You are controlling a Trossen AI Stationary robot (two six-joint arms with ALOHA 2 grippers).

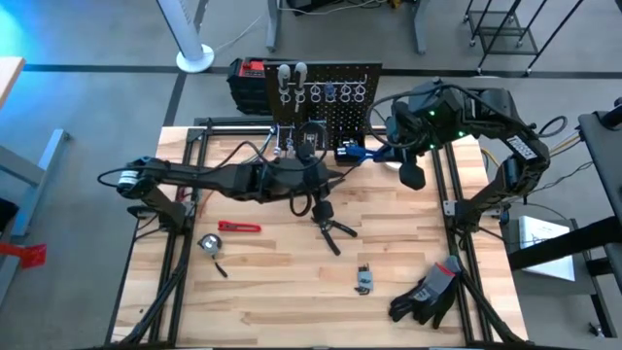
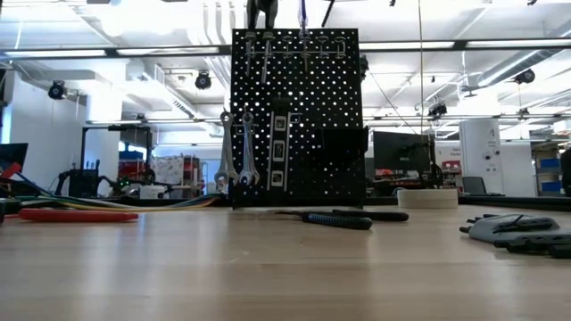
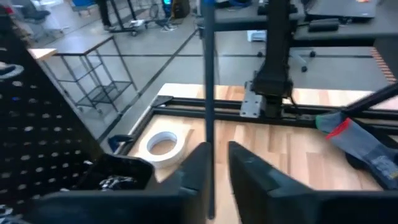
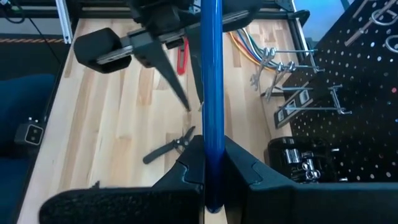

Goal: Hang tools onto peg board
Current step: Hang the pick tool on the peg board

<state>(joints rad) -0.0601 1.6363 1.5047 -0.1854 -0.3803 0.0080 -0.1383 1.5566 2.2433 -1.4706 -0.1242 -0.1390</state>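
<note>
I have the right tool [image 4: 214,146] pressed together on the blue-handled screwdriver [image 4: 210,74], which runs straight out ahead of it. It is held above the bench [image 1: 292,292], just in front of the peg board [image 1: 326,107]. The left tool [image 3: 216,149] sits at the other end of the same screwdriver, with the thin dark shaft passing through it. I cannot tell whether it is pinching the shaft or only resting beside it.

The screwdriver has a glossy, round, bright blue handle that narrows to a slim shaft.

The peg board is an upright black perforated panel with silver ring hooks [image 1: 330,93] along its top. Two silver wrenches [image 2: 236,152] hang low on one side of it. A small black bin [image 4: 298,158] on the board holds a cluster of shiny metal pieces, too small for me to make out.

Black pliers [image 1: 330,226] lie with their handles spread on the bench, near the left tool. A red-handled tool [image 1: 238,227] lies well apart towards the left arm's side. A white tape roll [image 3: 163,144] lies flat near the board. Black gloves [image 1: 428,292] are heaped at the near corner on the right arm's side.
</note>
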